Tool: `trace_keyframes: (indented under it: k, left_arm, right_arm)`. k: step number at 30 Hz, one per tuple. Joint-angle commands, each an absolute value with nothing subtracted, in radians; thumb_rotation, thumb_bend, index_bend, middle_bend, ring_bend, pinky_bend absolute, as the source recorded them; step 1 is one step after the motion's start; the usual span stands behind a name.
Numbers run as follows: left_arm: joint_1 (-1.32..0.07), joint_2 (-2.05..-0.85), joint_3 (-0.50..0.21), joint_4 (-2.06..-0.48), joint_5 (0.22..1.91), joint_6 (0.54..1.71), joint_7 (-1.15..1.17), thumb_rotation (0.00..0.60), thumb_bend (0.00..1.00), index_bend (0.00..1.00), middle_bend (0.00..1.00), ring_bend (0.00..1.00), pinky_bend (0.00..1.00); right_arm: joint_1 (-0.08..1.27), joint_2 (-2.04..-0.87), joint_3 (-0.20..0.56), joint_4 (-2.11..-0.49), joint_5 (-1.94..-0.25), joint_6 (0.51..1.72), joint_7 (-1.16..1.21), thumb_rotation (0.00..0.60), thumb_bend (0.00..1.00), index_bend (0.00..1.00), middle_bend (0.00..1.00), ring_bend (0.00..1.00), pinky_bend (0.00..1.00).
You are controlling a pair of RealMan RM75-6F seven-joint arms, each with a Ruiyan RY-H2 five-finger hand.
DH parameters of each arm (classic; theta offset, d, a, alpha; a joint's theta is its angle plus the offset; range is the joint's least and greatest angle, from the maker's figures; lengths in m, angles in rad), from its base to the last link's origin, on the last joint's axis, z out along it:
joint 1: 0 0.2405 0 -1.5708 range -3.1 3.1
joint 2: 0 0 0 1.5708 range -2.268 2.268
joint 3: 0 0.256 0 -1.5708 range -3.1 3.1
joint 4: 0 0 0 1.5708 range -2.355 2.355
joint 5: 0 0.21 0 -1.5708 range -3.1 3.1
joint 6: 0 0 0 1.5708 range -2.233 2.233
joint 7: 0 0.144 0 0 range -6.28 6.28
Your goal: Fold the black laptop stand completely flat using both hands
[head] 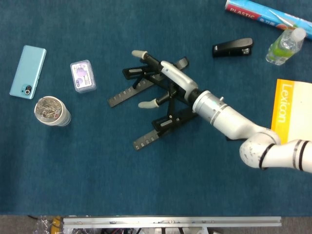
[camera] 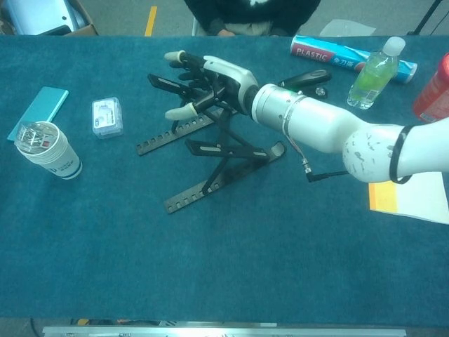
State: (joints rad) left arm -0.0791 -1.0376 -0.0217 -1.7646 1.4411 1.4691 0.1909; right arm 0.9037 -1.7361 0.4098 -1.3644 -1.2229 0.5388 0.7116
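The right hand (head: 163, 80) gripped the raised top of the black laptop stand (head: 146, 114), which stood unfolded and skewed near the middle of the blue table (head: 97, 175). Well to its left stood a paper cup (head: 51, 111) of crumpled foil, beside a small clear case (head: 82, 76).

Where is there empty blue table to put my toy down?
The widest bare stretch lies along the near edge of the blue table, below the black laptop stand and white paper cup. It is crowded at the far right around the green bottle.
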Motion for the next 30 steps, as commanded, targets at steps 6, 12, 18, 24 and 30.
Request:
trace_keyframes:
  k: [6,12,18,24,30]
  left_arm:
    - [-0.075,-1.038,-0.017,-1.77,1.458,1.476,0.19,0.6,0.25,0.0,0.0,0.0,0.0]
    - [-0.076,-1.039,-0.017,-1.772,1.468,1.477,0.185,0.6,0.25,0.0,0.0,0.0,0.0]
    - [-0.074,-1.045,-0.015,-1.76,1.475,1.477,0.166,0.6,0.25,0.0,0.0,0.0,0.0]
    - [-0.067,-1.045,-0.015,-1.734,1.477,1.484,0.131,0.6,0.25,0.0,0.0,0.0,0.0]
    - [-0.061,-1.046,-0.015,-1.704,1.474,1.486,0.091,0.6,0.25,0.0,0.0,0.0,0.0]
  right_arm:
    - [0.793,-1.6,0.289,-1.571,-1.432,0.737,0.637,0.6,0.0,0.0,0.0,0.0,0.0]
    - [0.756,-1.513,0.236,-1.704,-1.464,0.798,0.546,0.6,0.0,0.0,0.0,0.0,0.0]
    - [0.745,-1.518,0.18,-1.764,-1.467,0.833,0.38,0.6,0.0,0.0,0.0,0.0,0.0]
    - [0.742,-1.626,0.136,-1.716,-1.501,0.908,0.126,0.6,0.0,0.0,0.0,0.0,0.0]
    - [0.732,-1.743,0.103,-1.618,-1.571,1.001,-0.102,0.6,0.0,0.0,0.0,0.0,0.0]
